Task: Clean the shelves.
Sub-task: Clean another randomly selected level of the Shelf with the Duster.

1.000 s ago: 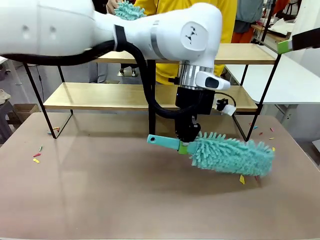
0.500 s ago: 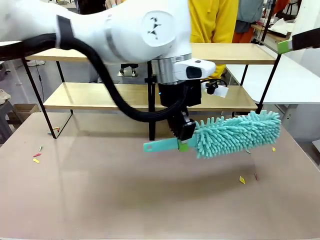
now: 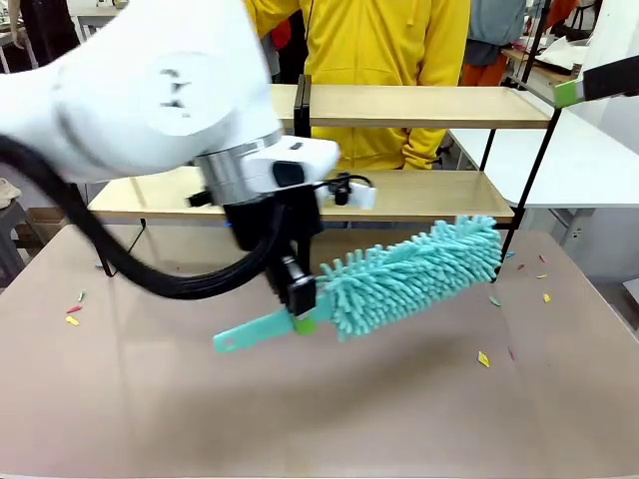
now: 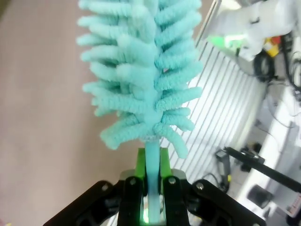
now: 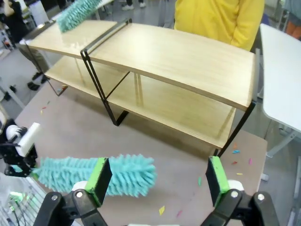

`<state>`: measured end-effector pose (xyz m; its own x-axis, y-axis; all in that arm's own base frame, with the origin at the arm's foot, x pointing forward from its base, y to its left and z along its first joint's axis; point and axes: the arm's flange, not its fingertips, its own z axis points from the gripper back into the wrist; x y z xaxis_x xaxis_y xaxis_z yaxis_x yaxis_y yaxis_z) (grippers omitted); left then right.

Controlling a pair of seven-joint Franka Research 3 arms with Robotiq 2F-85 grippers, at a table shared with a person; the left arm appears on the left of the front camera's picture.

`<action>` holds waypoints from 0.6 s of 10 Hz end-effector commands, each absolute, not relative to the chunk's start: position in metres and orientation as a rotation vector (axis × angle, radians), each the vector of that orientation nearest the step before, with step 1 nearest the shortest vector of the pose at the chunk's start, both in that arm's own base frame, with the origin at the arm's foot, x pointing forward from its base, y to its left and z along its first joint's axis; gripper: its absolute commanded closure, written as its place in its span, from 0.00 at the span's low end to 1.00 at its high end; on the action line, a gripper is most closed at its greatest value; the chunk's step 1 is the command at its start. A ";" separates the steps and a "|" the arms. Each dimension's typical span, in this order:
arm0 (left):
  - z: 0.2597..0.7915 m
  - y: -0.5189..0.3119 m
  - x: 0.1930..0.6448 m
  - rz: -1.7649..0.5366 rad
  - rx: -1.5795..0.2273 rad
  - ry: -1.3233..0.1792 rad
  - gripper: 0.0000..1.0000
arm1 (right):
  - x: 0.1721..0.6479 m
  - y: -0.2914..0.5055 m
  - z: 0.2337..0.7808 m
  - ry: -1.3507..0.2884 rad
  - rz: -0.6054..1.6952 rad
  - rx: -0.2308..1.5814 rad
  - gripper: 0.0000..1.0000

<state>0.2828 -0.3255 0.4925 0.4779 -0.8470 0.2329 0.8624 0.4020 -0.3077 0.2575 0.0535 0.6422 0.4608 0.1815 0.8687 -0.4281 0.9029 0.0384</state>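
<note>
Nearest the camera, the left gripper [image 3: 303, 307] hangs above the grey-brown table [image 3: 150, 399] in front of the shelves [image 3: 419, 195], its green pads [image 4: 140, 162] clamped on the flat handle of a teal duster [image 3: 399, 274]. That duster's shaggy head tilts up toward the lower shelf board, clear of the tabletop and not touching the wood. Small coloured scraps [image 3: 483, 358] lie on the table under and beside the duster head, in front of the shelves' right legs. Seen from the right wrist, the right gripper [image 5: 157, 176] hovers high over the same corner of the shelves with its jaws spread wide and nothing between them. Behind the shelves stands a person in a yellow top [image 3: 379, 50], and a second teal duster [image 5: 77, 12] is held up by hand at the far end of the top board.
</note>
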 end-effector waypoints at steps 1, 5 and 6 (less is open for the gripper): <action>0.505 -0.247 0.247 -1.053 -0.537 -0.116 0.87 | 0.258 0.053 0.642 -1.025 0.388 0.273 0.00; 0.556 -0.103 0.186 -0.930 -0.668 -0.318 0.87 | 0.258 0.053 0.642 -1.025 0.388 0.273 0.00; 0.564 -0.086 0.189 -0.845 -0.682 -0.234 0.87 | 0.258 0.053 0.642 -1.025 0.388 0.273 0.00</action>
<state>0.1914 -0.0981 0.5726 0.5924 -0.6318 0.4999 0.8031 0.4146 -0.4278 0.2575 0.0535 0.6421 0.4611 0.1817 0.8686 -0.4281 0.9029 0.0384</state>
